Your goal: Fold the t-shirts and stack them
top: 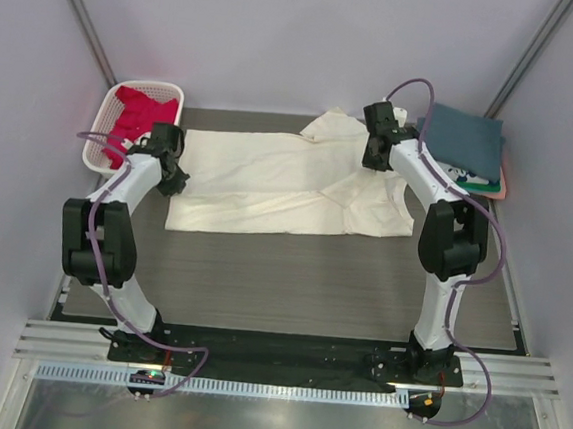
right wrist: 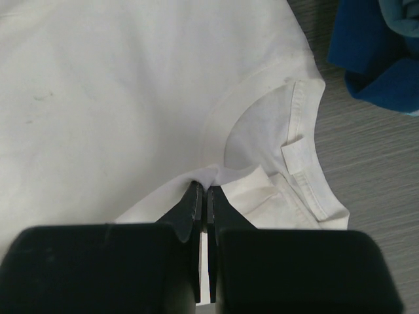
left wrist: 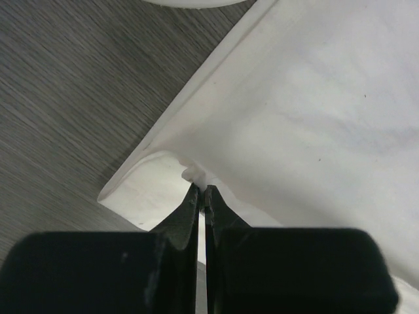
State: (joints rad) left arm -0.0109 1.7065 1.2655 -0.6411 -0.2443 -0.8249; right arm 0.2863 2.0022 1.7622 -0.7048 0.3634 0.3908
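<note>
The large cream t-shirt [top: 270, 178] lies spread across the middle of the table, hem to the left, collar to the right. My left gripper [top: 173, 169] is shut on the shirt's hem corner [left wrist: 193, 173] at its left edge. My right gripper [top: 377, 160] is shut on a pinch of the cream cloth [right wrist: 216, 176] beside the ribbed collar [right wrist: 304, 157]. A crimson-pink t-shirt [top: 138, 113] lies in the white basket [top: 104, 123] at the far left. Folded shirts are stacked at the far right, the slate-blue one [top: 461, 137] on top, with white printed, green and pink edges showing below.
The dark wood-grain table [top: 291, 275] runs in front of the shirt to the arm bases. Grey walls and frame posts close in the back and sides. The blue stack [right wrist: 376, 52] shows right of the collar in the right wrist view.
</note>
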